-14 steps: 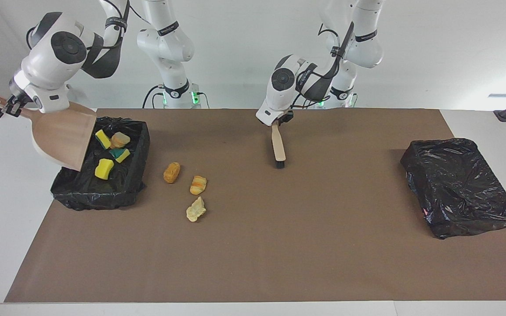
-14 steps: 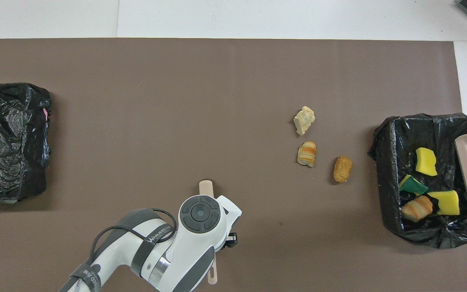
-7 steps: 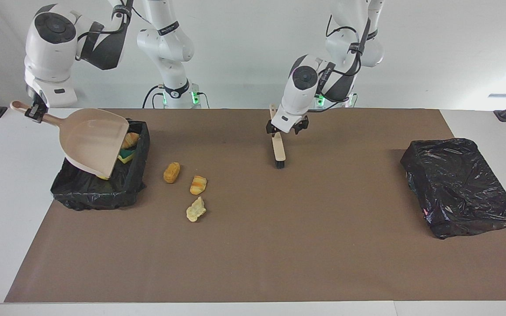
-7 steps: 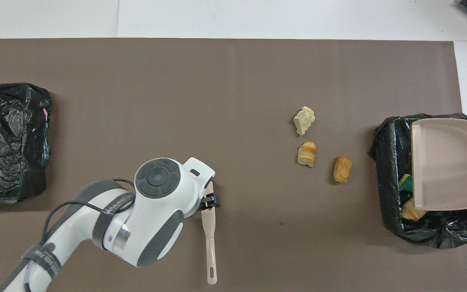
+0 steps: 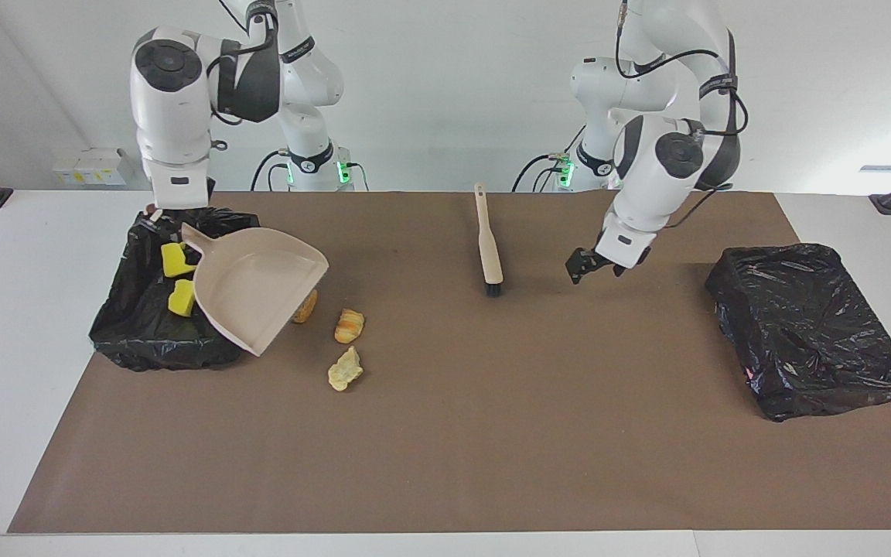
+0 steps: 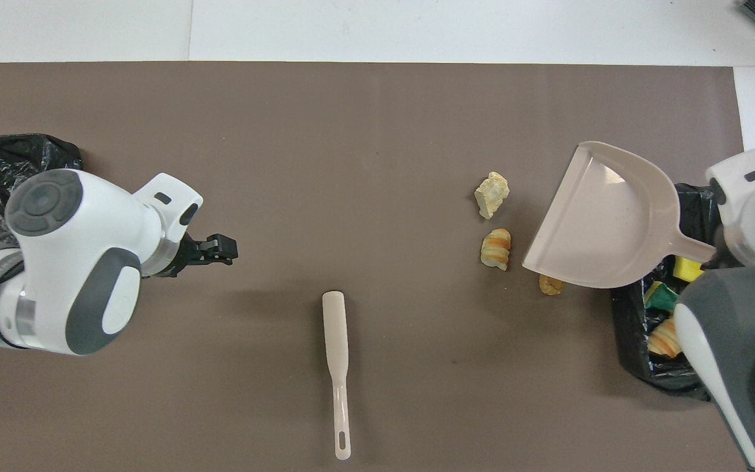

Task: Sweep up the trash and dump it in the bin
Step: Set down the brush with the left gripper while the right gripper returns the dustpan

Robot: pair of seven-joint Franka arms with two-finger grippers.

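bin w/ black liner (image 5: 148, 340): at the right arm's end of the table. Holds part of the trash, e.g. two yellow chunks (image 5: 175, 260); the overhead view also shows a striped one (image 6: 664, 339).
right hand (image 5: 158, 212): clamped on the dustpan (image 5: 252, 290) handle, over the bin.
dustpan: tilted, mouth facing away from the bin and reaching out over the table. Can't tell whether the lip touches down.
loose trash: 3 chunks just beside the bin. The orange-brown chunk (image 5: 305, 307) is partly under the pan lip. The striped chunk (image 5: 349, 326) and pale yellow chunk (image 5: 345, 369) lie farther from the robots.
step (judged): set the pan down on the mat and let go of it.
how to do it well: get the lip flat on the brown mat (image 5: 445, 449) w/ no gap, mouth toward the 3 chunks. Don't land it on the orange-brown one.
brush (image 5: 489, 249): flat on the table mid-mat, bristles at the end farther from the robots, free of both hands. Needs picking up by the handle before any sweep.
left hand (image 5: 583, 268): fingers apart, empty, over bare mat between the brush and the 2nd black bag (image 5: 809, 325).
room: wide open mat from the brush to the chunks, so a clear sweep lane.
edges: the bin wall is tight beside the pan, so lift clear of it when tipping. The chunks are well in from the mat edge.
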